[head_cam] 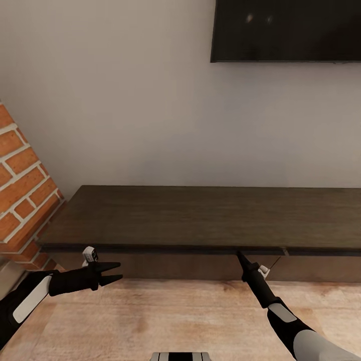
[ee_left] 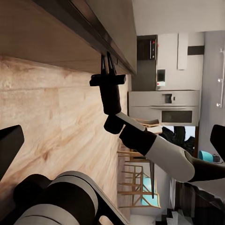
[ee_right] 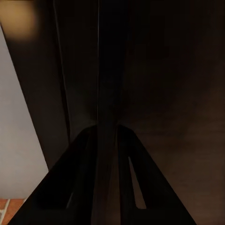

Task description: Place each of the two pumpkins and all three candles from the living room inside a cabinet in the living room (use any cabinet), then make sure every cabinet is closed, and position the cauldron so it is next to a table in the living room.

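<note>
The cabinet (head_cam: 200,220) runs lengthwise from 9 to 3 o'clock ahead of the robot. The right hand (head_cam: 239,255), fingers pinched together, touches its top front edge at 12; the left hand (head_cam: 114,273) hangs released, farther off.

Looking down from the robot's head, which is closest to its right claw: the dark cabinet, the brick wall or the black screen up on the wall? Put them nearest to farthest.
From the right gripper:
1. Cabinet: the tips sit right at its front edge.
2. Brick wall: far off to the left, beyond the left gripper.
3. Screen: high on the back wall, up and behind the cabinet.
</note>
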